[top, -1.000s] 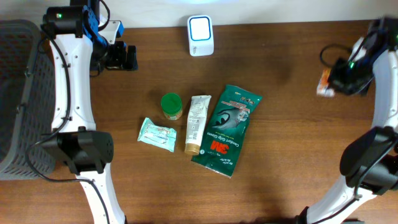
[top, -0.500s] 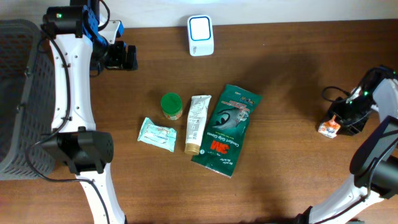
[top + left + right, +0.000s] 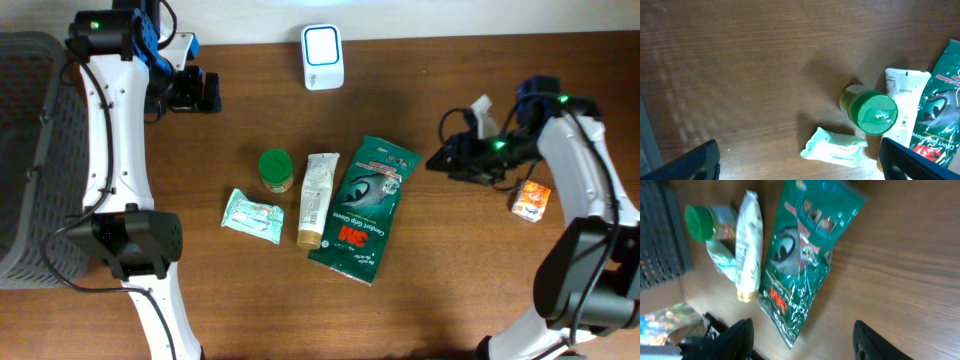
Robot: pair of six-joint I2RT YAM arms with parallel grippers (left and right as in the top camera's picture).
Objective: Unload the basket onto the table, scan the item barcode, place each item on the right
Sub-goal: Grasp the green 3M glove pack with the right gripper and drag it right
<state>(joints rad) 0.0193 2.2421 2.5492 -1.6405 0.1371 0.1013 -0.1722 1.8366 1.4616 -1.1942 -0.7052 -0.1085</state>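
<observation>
A white barcode scanner [image 3: 323, 57] stands at the back middle of the table. A green 3M package [image 3: 365, 208] lies in the centre, and a small orange packet [image 3: 531, 200] lies alone at the right. My right gripper [image 3: 440, 160] hovers open and empty between them, just right of the package's top. Its wrist view shows the package [image 3: 802, 255] ahead of the spread fingers [image 3: 737, 340]. My left gripper [image 3: 205, 92] hangs wide open and empty at the back left, above bare wood [image 3: 740, 75].
Left of the green package lie a white tube [image 3: 317, 198], a green-lidded jar [image 3: 276, 170] and a pale green wipes packet [image 3: 252, 216]. A grey basket [image 3: 30, 160] fills the left edge. The right arm's cable loops near the orange packet.
My right gripper opened and let go of the orange packet, which now lies on the table at the right. The right arm swung left toward the green package. The left arm stayed still.
</observation>
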